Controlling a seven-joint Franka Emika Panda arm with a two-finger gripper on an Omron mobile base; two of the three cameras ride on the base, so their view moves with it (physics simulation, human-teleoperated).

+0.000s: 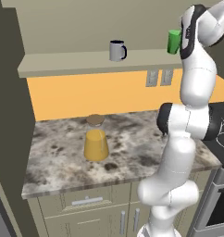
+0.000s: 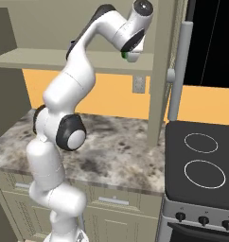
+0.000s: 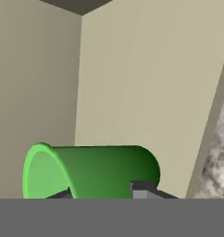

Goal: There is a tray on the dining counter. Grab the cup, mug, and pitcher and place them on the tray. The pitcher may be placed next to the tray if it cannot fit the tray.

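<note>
Your pincer [image 3: 102, 193] looks clamped on the cup [image 3: 93, 170] — rim and wall between its tips. The cup's long axis runs crosswise to them — lift clear of the shelf [image 1: 77, 62].

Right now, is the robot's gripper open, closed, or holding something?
Gripper: closed on the green cup, up at the shelf.

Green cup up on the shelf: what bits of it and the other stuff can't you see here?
- Green cup, left base view: its right side is hidden by the arm.
- Green cup, hand view: its lower part is cut off at the bottom.
- Gripper, hand view: the fingertips barely show.
- Mug, left base view: too small to see inside.
</note>
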